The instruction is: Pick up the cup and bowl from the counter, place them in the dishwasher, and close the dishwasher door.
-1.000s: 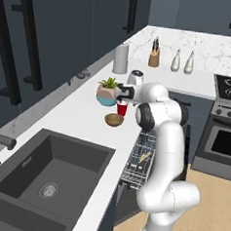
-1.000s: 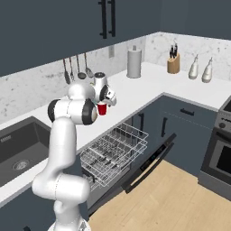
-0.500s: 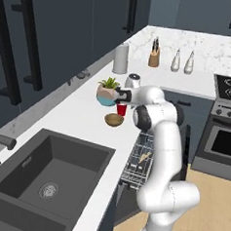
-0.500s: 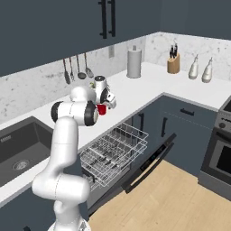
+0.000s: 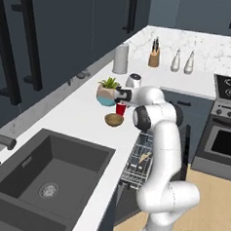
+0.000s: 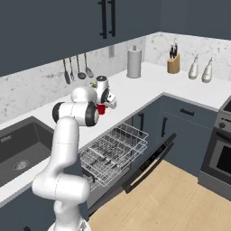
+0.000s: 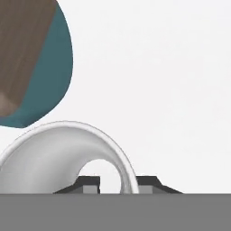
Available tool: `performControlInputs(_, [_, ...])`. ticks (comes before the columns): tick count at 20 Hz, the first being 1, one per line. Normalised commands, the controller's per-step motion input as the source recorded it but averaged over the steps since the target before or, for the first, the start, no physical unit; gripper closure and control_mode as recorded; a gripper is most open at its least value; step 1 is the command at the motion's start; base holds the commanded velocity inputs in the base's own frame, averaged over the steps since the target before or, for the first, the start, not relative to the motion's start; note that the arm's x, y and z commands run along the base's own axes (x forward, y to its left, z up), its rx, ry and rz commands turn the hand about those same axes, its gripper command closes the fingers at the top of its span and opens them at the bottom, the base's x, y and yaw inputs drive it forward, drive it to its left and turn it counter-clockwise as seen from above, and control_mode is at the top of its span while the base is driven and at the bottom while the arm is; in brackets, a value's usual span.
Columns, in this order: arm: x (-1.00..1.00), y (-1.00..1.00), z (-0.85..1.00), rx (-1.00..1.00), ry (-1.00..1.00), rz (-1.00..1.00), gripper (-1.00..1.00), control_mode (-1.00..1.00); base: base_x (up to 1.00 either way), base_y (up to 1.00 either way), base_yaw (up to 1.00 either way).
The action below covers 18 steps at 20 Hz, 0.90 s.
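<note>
On the counter (image 5: 83,115), near its front edge, we see the cup (image 5: 120,109) standing upright and red, just right of the tan-and-teal plant pot (image 5: 107,94) and just behind the bowl (image 5: 113,120), which sits brown and shallow on the white surface. Over the cup we find the gripper (image 5: 121,102), reaching down from the white arm; from the right base view the gripper (image 6: 102,105) sits low over the cup (image 6: 101,109), with the arm's elbow in front of it. Through the hand view we look down on a pale curved rim (image 7: 67,153) close under the camera, with the two dark fingertips (image 7: 89,184) straddling one side of that rim, one inside and one outside; we take the jaws as narrowed around the cup's wall, though we cannot tell whether they press it firmly. Beside that rim we note the teal and brown curve of the plant pot (image 7: 40,58) at upper left, and bare white counter (image 7: 171,81) elsewhere. Below the counter the dishwasher (image 6: 103,180) is open: its grey wire rack (image 6: 115,151) is drawn out, and the dishwasher door (image 6: 149,160) hangs down toward the wooden floor. Left of all this the dark sink (image 5: 49,181) is set into the counter. Far along the counter stand a paper towel roll (image 5: 120,58), a knife block (image 5: 154,57) and two bottles (image 5: 182,62).
</note>
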Motion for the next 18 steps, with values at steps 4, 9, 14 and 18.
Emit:
performControlInputs(4, [-0.16, -0.27, 0.0, 0.05, 0.0, -0.04, 1.0, -1.0, 0.0, 0.0, 0.0])
performControlInputs(9, [-0.53, -0.82, 0.0, 0.03, 0.0, -0.11, 1.0, -1.0, 0.0, 0.0, 0.0])
performControlInputs(14, [-0.89, -1.0, 0.0, 0.05, 0.0, -0.15, 1.0, -1.0, 0.0, 0.0, 0.0])
performControlInputs(18, [-0.95, -1.0, -0.09, 0.05, 0.0, -0.15, 1.0, -1.0, 0.0, 0.0, 0.0])
